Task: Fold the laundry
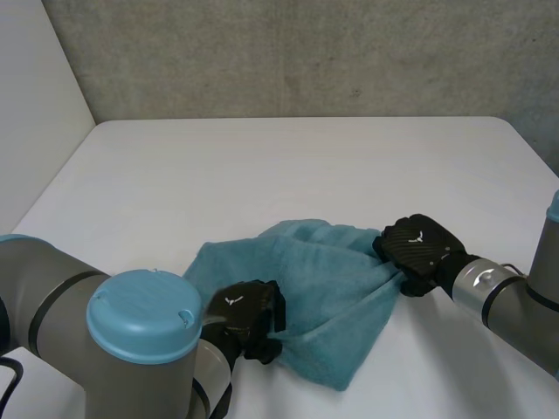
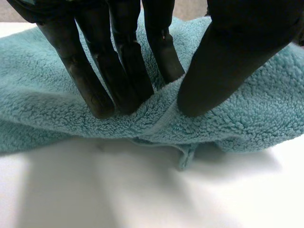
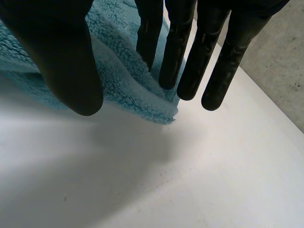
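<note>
Pinching the teal towel (image 1: 319, 279) at two places, the hands hold it bunched close to the table's (image 1: 262, 166) near edge. The left hand (image 1: 249, 316) clamps a hemmed fold of the towel's near side between fingers and thumb. The right hand (image 1: 424, 253) nips a corner on the towel's right side, straight fingers against thumb. That right grip looks shallow, so the corner may slip free under tension, and the crumpled middle may fold crooked.

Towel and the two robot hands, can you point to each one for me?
towel (image 1: 323, 279): head view, middle of the blue cloth.
left hand (image 1: 246, 314): head view, back of the hand.
right hand (image 1: 421, 247): head view, back of the hand.
</note>
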Robot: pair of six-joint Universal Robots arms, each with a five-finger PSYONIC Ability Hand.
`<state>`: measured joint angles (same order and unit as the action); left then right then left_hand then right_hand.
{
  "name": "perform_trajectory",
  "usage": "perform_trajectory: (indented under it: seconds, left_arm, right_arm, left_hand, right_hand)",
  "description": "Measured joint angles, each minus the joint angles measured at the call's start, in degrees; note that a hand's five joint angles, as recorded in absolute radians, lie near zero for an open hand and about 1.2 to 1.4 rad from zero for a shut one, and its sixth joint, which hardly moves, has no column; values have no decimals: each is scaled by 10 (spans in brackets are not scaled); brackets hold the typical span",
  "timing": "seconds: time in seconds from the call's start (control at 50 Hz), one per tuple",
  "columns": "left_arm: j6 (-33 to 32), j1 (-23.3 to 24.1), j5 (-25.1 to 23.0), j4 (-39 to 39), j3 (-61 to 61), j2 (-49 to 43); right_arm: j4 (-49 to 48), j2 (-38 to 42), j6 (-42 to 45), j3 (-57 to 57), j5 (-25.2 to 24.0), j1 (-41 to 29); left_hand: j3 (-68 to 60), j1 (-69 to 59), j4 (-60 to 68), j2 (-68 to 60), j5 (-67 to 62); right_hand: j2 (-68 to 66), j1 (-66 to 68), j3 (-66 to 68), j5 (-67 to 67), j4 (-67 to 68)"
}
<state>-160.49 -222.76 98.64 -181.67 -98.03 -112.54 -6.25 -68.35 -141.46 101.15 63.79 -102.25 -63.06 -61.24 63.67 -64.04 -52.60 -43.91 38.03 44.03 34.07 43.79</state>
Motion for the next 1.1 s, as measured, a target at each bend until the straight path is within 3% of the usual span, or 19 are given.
perform_trajectory:
  seconds: [0.12,0.22,0.36,0.46,0.56,0.66,0.86,0.9,0.94,0.98,1.0,1.1]
  left_arm:
    - [-3,-4,2,-17,5,-2]
    - [-10,-27,3,-31,42,4]
    - [-36,-111,3,-39,184,26]
    - [-129,-187,0,-64,332,47]
    - [-190,-207,-1,-88,362,58]
    - [-233,-211,-4,-110,282,69]
    - [-231,-212,-4,-114,78,54]
    - [-230,-213,-4,-115,59,49]
    - [-230,-212,-4,-115,34,42]
    - [-229,-211,-4,-114,25,39]
    - [-229,-209,-4,-113,18,38]
    - [-228,-204,-4,-107,-5,62]
  right_arm:
    - [1,25,-1,-39,8,-14]
    - [1,38,-13,-116,36,-45]
    - [-39,34,-107,-293,131,-99]
    - [-123,-23,-216,-367,196,-121]
    - [-143,-65,-253,-347,207,-125]
    - [-99,-93,-260,-262,198,-138]
    - [9,-57,-186,-139,193,-146]
    - [12,-50,-178,-133,193,-145]
    - [16,-38,-168,-125,193,-143]
    - [16,-33,-165,-125,194,-143]
    - [16,-29,-164,-124,194,-143]
    - [13,-21,-165,-134,199,-145]
  left_hand:
    - [-46,-2,45,-40,-21]
    - [-48,-2,45,-42,-21]
    - [-49,-2,46,-44,-21]
    - [-50,-2,46,-44,-21]
    - [-50,-4,46,-45,-21]
    - [-51,-9,46,-45,-29]
    - [-32,-34,26,-23,-36]
    - [16,3,-23,26,9]
    - [183,192,-190,194,178]
    - [183,192,-190,194,178]
    - [285,289,-295,300,286]
    - [307,293,-321,322,315]
  right_hand:
    - [-228,167,221,201,227]
    - [-235,167,231,213,243]
    - [-235,167,232,216,244]
    - [-235,167,232,216,244]
    - [-235,173,236,220,244]
    - [-235,173,237,220,244]
    - [-235,175,237,224,244]
    - [-235,175,237,224,244]
    - [-235,175,237,224,244]
    - [-235,175,237,224,244]
    - [-235,175,237,224,244]
    - [-235,176,237,224,244]
